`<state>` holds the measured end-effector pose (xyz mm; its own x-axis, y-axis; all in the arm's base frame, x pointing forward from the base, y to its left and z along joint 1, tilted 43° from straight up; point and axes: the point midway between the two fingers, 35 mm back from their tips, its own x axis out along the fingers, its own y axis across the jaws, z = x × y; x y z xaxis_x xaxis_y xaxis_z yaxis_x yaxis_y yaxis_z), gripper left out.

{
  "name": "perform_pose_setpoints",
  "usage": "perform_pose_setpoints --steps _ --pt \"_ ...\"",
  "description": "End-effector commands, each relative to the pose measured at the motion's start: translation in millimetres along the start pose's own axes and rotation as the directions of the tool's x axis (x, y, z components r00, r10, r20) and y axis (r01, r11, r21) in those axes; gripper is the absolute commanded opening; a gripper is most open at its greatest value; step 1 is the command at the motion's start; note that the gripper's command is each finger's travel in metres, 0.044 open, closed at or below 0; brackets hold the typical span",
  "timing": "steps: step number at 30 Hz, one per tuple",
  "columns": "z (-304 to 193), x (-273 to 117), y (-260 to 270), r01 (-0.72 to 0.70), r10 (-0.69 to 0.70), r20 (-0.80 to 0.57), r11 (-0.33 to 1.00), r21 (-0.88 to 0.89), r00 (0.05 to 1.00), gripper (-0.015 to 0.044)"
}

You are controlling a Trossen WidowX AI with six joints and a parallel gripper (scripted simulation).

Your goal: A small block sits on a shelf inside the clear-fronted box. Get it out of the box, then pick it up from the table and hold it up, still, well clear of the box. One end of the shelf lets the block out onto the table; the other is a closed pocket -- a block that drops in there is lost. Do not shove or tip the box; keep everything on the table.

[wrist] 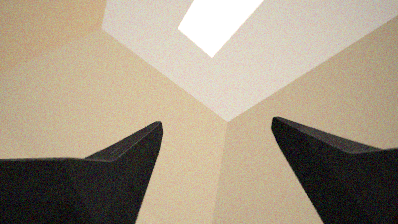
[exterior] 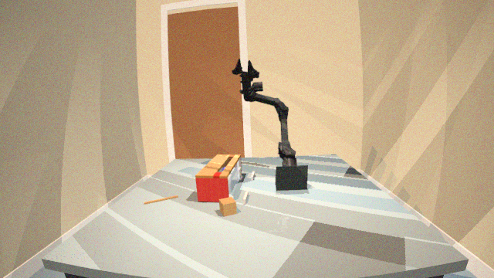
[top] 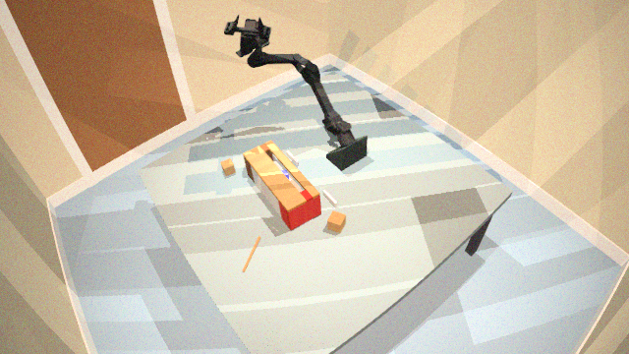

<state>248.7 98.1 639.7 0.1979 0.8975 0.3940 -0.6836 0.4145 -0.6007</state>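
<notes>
The box [top: 300, 217] [exterior: 212, 189] stands on the table, with an orange top, a long slot in it and a red end. A small blue-violet patch [top: 285, 174] [exterior: 222, 169] shows through the slot, around the middle of the box's length; it looks like the block, but its shape and the shelf under it are too small to make out. My gripper [top: 249, 19] [exterior: 244, 60] [wrist: 216, 124] is open and empty, raised high above the table behind the box, fingers pointing up. The wrist view shows only walls and ceiling past the fingers.
One orange cube [top: 336, 221] [exterior: 228, 206] lies near the red end. Another orange cube [top: 228, 167] is by the far end. A thin orange stick [top: 252, 254] [exterior: 160, 200] lies off one side. Two pale bars [top: 329, 198] [exterior: 245, 198] lie on the arm's side of the box.
</notes>
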Motion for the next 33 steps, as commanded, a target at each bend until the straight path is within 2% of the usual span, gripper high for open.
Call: perform_pose_setpoints --steps 1,4,8,13,17,21,25,29,33 --pt "-1 0 -1 0.006 -0.006 0.001 1.0 0.014 1.0 0.04" --pt "-18 -2 -21 0.097 -0.099 0.001 0.974 0.206 0.995 0.04" --pt "-58 -9 -50 0.252 -0.262 -0.052 0.829 0.5 0.964 0.04" --pt "-121 -26 -76 0.423 -0.433 -0.203 0.507 0.751 0.878 0.04" --pt "-179 -48 -82 0.527 -0.517 -0.374 0.185 0.829 0.77 0.04" --pt "-238 -75 -74 0.59 -0.537 -0.564 -0.146 0.794 0.627 0.04" --pt "-293 -108 -50 0.606 -0.488 -0.746 -0.445 0.659 0.454 0.04" --pt "-337 -143 -16 0.578 -0.384 -0.883 -0.668 0.467 0.27 0.04" --pt "-370 -181 29 0.511 -0.233 -0.97 -0.827 0.235 0.069 0.04"
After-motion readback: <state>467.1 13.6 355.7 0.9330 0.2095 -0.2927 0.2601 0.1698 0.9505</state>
